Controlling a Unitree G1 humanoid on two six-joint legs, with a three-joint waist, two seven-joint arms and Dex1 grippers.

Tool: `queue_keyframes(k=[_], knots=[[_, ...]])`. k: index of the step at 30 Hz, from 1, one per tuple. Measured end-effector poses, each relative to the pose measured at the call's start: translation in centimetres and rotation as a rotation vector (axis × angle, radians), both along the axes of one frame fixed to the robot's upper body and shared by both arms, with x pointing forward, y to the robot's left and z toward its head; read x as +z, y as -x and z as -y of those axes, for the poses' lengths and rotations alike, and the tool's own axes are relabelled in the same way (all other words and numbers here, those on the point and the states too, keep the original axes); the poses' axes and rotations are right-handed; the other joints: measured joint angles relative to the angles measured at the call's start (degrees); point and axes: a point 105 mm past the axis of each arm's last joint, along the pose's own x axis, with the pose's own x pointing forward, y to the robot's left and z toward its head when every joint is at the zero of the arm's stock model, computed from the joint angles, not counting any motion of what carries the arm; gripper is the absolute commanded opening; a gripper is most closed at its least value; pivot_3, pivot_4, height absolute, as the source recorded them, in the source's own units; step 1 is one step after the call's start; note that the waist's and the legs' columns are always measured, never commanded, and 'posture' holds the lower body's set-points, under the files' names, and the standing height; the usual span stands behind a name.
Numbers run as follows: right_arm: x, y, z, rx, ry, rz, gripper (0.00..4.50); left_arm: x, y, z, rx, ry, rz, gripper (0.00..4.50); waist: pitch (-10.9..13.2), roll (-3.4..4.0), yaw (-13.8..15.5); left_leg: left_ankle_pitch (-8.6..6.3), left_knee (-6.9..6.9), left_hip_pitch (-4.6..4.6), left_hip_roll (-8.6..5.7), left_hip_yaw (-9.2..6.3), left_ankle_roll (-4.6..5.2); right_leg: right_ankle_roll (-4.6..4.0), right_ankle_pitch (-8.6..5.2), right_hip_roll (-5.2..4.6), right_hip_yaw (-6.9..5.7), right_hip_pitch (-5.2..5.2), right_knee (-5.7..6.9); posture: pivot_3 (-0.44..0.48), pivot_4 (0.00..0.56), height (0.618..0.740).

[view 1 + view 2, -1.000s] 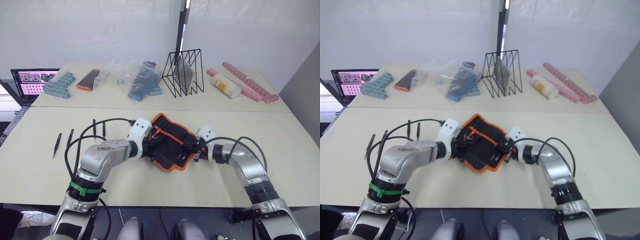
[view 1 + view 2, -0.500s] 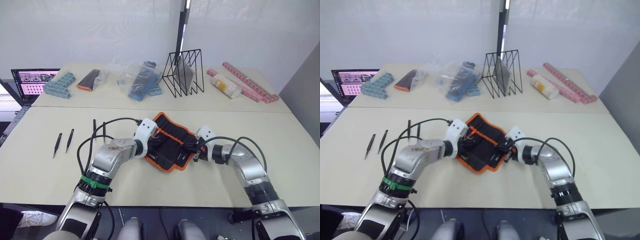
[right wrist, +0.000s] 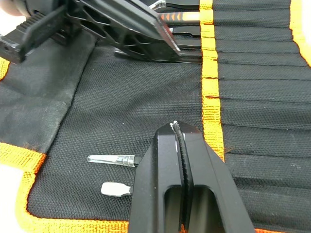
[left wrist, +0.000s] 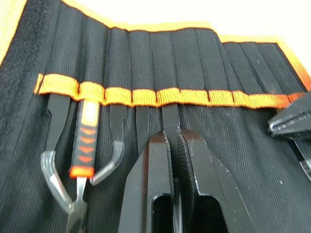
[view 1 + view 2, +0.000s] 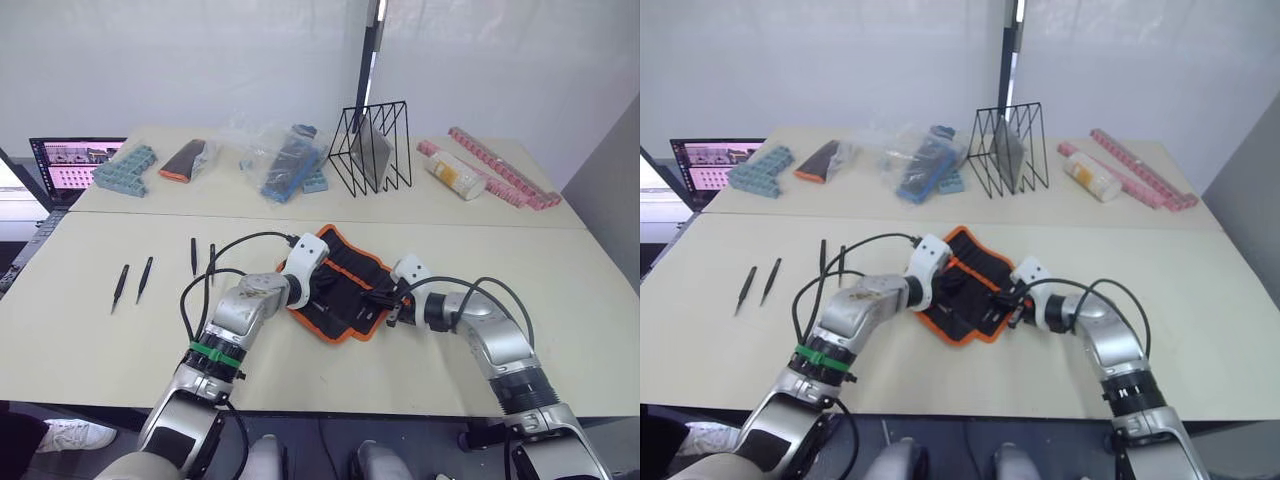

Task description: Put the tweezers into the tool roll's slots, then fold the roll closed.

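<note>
Both clenched: left pincer [image 4: 174, 133] grips a tweezer [image 4: 170, 116], tip hidden in slot; right pincer [image 3: 179, 128] empty.

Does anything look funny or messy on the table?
Yes. Four tweezers lie loose on the table, away from the tool roll. The roll lies crooked and open, with both claws over it, left claw and right claw.

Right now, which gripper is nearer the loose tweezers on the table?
Left. The left gripper is over the tool roll, on the side facing the tweezers. The right gripper is at the roll's opposite edge, farther away.
</note>
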Motion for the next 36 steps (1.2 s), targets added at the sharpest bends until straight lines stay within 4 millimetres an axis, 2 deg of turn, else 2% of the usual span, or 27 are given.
queue_keyframes(k=[9, 11, 12, 16, 20, 23, 29, 33, 36], knots=[[0.0, 0.1, 0.2, 0.006, 0.014, 0.001, 0.03, -0.1, -0.4, 0.4, -0.003, 0.006, 0.000, 0.00, 0.0, 0.00, 0.2, 0.00, 0.00, 0.14, 0.00, -0.03, 0.00, 0.02, -0.01, 0.00, -0.01, 0.19, -0.07, 0.000, 0.150, 0.685], [0.0, 0.1, 0.2, 0.007, 0.014, 0.001, 0.00, -0.1, -0.5, 0.4, -0.002, 0.011, -0.006, 0.77, 0.0, 0.00, 0.2, 0.00, -0.01, 0.15, 0.00, -0.03, 0.00, 0.02, -0.01, 0.00, -0.01, 0.19, -0.07, 0.000, 0.150, 0.685], [0.0, 0.1, 0.2, 0.008, 0.014, 0.000, 0.00, -0.2, -0.4, 0.4, -0.004, 0.019, -0.017, 1.00, 0.0, 0.00, 0.1, 0.00, -0.01, 0.15, 0.00, -0.03, 0.00, 0.02, -0.01, 0.00, -0.01, 0.19, -0.07, 0.000, 0.150, 0.685], [0.1, 0.1, 0.1, 0.014, 0.015, 0.001, 0.00, 0.0, 0.2, 0.4, -0.047, 0.039, -0.058, 2.37, 0.0, 0.00, -0.1, 0.00, -0.03, 0.16, 0.01, -0.02, 0.00, 0.02, -0.01, 0.03, -0.01, 0.17, -0.07, 0.000, 0.150, 0.685], [0.1, 0.2, -0.2, 0.032, 0.015, 0.000, 0.00, 0.5, 1.2, -0.8, -0.082, 0.025, -0.088, 3.72, 0.0, 0.01, -1.0, 0.00, -0.12, 0.19, 0.07, -0.06, 0.00, 0.02, -0.01, 0.07, 0.00, 0.15, -0.05, 0.000, 0.150, 0.685], [0.1, 0.2, -0.2, 0.039, 0.014, 0.000, 0.00, 1.3, 2.3, -1.4, -0.085, 0.041, -0.112, 4.45, 0.0, 0.01, -1.2, 0.00, -0.16, 0.18, 0.09, -0.16, 0.00, 0.02, -0.01, 0.07, 0.00, 0.13, -0.04, 0.000, 0.150, 0.685], [0.1, 0.1, 0.1, 0.036, 0.015, -0.005, 0.00, 4.3, 3.2, -4.2, -0.011, 0.068, -0.062, 4.45, 0.0, 0.01, -1.0, 0.00, -0.14, 0.18, 0.08, -0.22, 0.00, 0.02, -0.02, 0.02, 0.01, 0.16, -0.07, 0.000, 0.150, 0.685], [0.3, 0.0, 0.1, 0.041, 0.005, -0.008, 0.00, 6.7, 3.6, -5.0, 0.005, 0.117, 0.009, 4.45, 0.0, 0.01, -1.0, 0.00, -0.14, 0.16, 0.10, -0.21, -0.01, 0.03, -0.02, 0.02, 0.02, 0.15, -0.14, 0.000, 0.150, 0.685], [0.4, 0.0, 0.0, 0.045, -0.028, -0.017, 0.00, 7.5, 3.7, -5.8, 0.034, 0.131, 0.053, 4.45, 0.0, 0.03, -1.1, -0.01, -0.18, 0.16, 0.11, -0.21, -0.01, 0.02, -0.02, 0.03, 0.06, 0.12, -0.13, 0.000, 0.150, 0.685]])
